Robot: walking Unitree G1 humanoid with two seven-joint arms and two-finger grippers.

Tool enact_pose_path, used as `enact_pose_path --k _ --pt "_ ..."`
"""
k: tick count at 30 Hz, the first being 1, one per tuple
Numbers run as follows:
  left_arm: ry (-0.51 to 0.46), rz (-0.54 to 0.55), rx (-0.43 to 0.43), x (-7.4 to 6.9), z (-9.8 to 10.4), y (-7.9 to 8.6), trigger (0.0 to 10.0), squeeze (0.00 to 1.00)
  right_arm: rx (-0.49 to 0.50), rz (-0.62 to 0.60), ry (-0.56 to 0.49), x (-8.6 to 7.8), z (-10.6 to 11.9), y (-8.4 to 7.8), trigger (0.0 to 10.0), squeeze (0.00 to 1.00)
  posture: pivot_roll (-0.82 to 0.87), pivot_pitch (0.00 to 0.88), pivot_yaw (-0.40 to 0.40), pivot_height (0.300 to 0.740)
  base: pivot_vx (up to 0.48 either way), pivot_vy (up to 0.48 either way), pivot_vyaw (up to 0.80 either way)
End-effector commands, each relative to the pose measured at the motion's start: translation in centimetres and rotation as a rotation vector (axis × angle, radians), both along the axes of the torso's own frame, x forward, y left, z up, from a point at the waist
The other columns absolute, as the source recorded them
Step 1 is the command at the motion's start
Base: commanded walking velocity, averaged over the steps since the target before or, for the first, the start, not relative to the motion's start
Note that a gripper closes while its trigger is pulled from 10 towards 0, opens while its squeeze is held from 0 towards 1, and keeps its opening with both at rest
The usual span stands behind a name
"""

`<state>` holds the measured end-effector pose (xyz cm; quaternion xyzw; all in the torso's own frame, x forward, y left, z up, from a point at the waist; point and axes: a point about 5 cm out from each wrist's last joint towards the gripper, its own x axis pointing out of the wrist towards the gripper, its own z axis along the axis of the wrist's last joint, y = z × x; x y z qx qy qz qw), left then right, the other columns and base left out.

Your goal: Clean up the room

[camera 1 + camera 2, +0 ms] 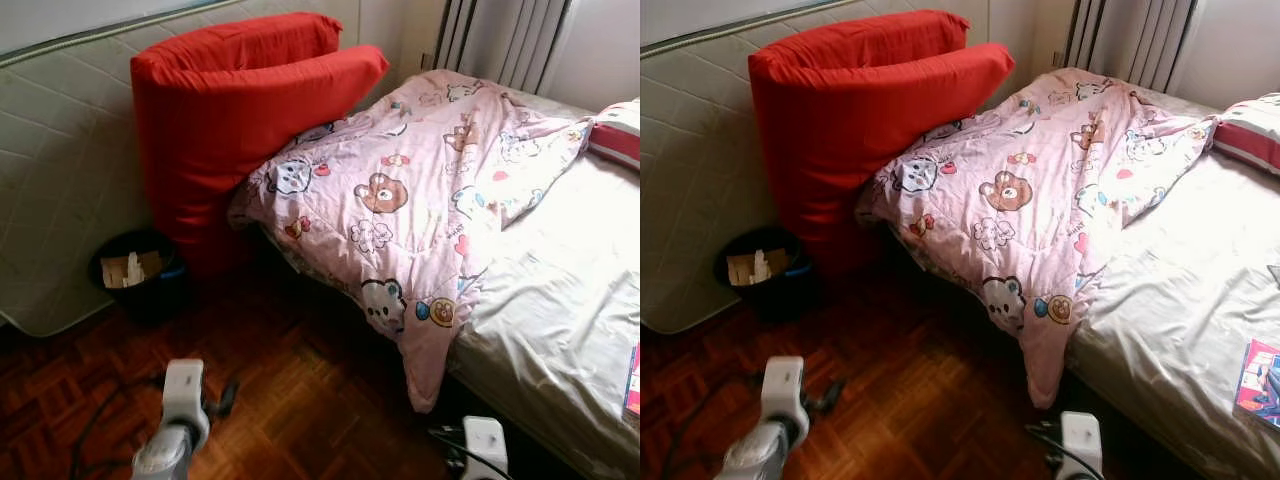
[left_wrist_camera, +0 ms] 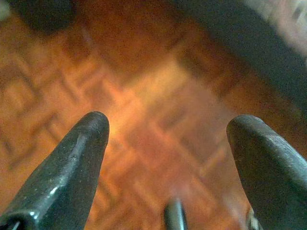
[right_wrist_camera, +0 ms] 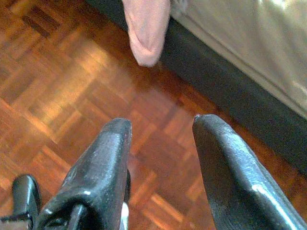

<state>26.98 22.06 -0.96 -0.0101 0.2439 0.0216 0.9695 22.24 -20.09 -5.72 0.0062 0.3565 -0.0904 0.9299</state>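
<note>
A pink cartoon-print quilt lies bunched across the bed, and one corner hangs over the side toward the floor. A red folded cushion stands against a propped mattress at the end of the bed away from the pillow, its top resting on the quilt. My left gripper is open, low over the parquet floor with nothing between its fingers. My right gripper is open too, above the floor just short of the hanging quilt corner and the bed's dark base. Both silver arms show at the bottom edge.
A black bin holding paper scraps stands on the floor left of the cushion, against a quilted mattress propped on the wall. A red-striped pillow and a colourful magazine lie on the bed. Curtains hang behind.
</note>
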Motion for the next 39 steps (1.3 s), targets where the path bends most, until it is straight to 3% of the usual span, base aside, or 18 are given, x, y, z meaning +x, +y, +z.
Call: enact_pose_path --k 1,5,13,18,26,39 --pt "0.078 -0.009 0.023 -1.2 -1.3 0.1 10.0 0.0 0.023 -0.011 0.033 -0.9 -0.6 0.3 10.0 0.0 0.01 0.131 0.029 0.74 0.0 0.0 0.0" --pt "0.213 0.008 0.006 -4.0 -3.8 -0.4 10.0 0.0 0.061 -0.026 0.086 -2.4 -1.6 0.7 10.0 0.0 0.0 0.126 0.026 0.74 0.0 0.0 0.0" --pt "0.276 0.023 -0.025 -5.4 -5.0 -1.0 10.0 0.0 0.065 -0.018 0.149 -3.8 -2.5 1.4 10.0 0.0 0.0 0.14 0.024 0.74 0.0 0.0 0.0" --pt "0.299 0.026 -0.025 -5.8 -5.3 -0.9 10.0 0.0 0.059 0.033 0.149 -4.0 -2.6 1.9 10.0 0.0 0.0 0.146 0.023 0.74 0.0 0.0 0.09" --pt "0.348 0.03 -0.031 -7.1 -6.0 -0.8 10.0 0.0 0.041 0.033 0.177 -4.6 -2.9 1.2 10.0 0.0 0.0 0.159 0.023 0.74 0.0 0.0 0.79" --pt "0.386 0.035 -0.025 -7.5 -6.3 -0.4 10.0 0.0 0.035 0.053 0.183 -4.7 -2.9 1.3 10.0 0.0 0.0 0.163 0.023 0.74 0.0 0.0 0.76"
